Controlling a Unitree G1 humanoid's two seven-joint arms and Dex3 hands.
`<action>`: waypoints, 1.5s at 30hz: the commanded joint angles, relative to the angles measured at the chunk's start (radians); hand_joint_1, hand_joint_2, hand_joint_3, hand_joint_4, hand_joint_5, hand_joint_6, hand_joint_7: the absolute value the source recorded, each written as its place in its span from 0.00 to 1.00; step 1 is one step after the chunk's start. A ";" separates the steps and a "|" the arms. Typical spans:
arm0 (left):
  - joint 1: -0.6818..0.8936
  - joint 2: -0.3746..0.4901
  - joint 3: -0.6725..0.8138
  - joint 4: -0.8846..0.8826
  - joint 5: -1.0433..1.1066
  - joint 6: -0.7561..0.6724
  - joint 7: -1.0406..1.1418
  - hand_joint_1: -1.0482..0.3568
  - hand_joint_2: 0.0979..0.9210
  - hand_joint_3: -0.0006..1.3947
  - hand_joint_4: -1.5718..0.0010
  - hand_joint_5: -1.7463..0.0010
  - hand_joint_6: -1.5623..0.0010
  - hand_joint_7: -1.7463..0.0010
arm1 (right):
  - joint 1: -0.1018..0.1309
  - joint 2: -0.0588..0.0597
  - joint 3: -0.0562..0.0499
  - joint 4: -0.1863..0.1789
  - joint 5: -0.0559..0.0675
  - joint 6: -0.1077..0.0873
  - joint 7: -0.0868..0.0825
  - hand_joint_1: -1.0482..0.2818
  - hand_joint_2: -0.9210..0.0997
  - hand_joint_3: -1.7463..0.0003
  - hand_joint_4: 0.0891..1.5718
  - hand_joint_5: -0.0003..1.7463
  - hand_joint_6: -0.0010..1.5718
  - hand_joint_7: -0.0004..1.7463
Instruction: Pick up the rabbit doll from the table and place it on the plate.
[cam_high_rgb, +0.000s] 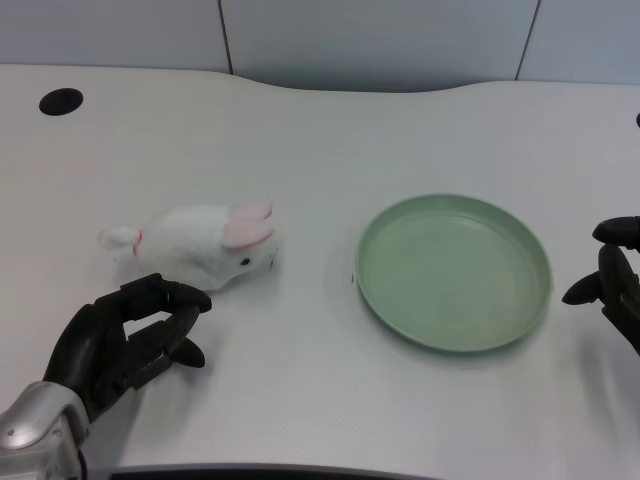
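The table (330, 130) is white. A white rabbit (205, 243) with pink ears lies on its side on the table. A green plate (455, 272) sits on it too, well apart from the rabbit.

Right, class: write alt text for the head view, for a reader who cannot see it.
A white rabbit doll lies on its side on a white table, just beyond the robot's empty black left hand. An empty green plate sits to the doll's right, apart from it.
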 joint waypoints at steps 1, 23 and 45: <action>0.003 0.015 0.006 -0.010 0.001 0.004 0.003 0.44 1.00 0.27 0.67 0.10 0.59 0.35 | -0.005 -0.004 -0.010 0.004 0.013 0.008 0.003 0.60 0.00 0.60 0.25 1.00 0.09 0.96; 0.000 0.045 -0.019 0.018 0.041 -0.132 -0.046 0.43 1.00 0.29 0.66 0.12 0.61 0.35 | 0.001 0.005 0.015 -0.025 -0.035 0.009 -0.043 0.61 0.00 0.60 0.18 1.00 0.07 0.95; -0.177 0.367 -0.275 -0.073 0.944 -0.583 0.478 0.38 1.00 0.14 0.66 0.55 0.62 0.90 | 0.010 0.011 0.017 -0.031 -0.046 0.004 -0.055 0.60 0.00 0.63 0.16 1.00 0.06 0.94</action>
